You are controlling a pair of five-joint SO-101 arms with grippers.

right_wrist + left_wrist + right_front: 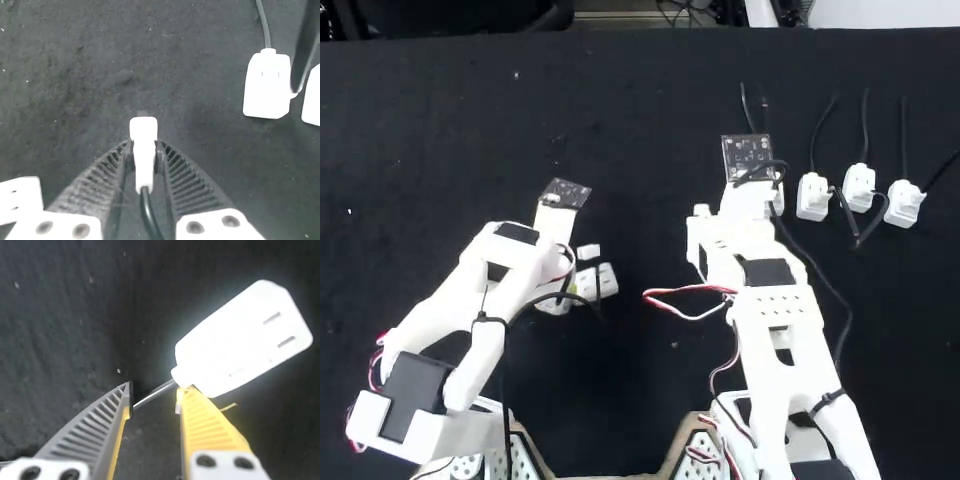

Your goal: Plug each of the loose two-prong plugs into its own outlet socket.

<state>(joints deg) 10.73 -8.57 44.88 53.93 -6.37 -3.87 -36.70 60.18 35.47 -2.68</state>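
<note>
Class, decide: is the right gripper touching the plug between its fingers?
Touching: the right wrist view shows the right gripper with both fingers pressed against the plug.

The left arm [470,330] extends forward and angles inward, and the left gripper [153,388] has its jaws parted. The right arm [775,310] extends straight ahead, with the right gripper [144,145] clamped on a white plug [143,129].
</note>
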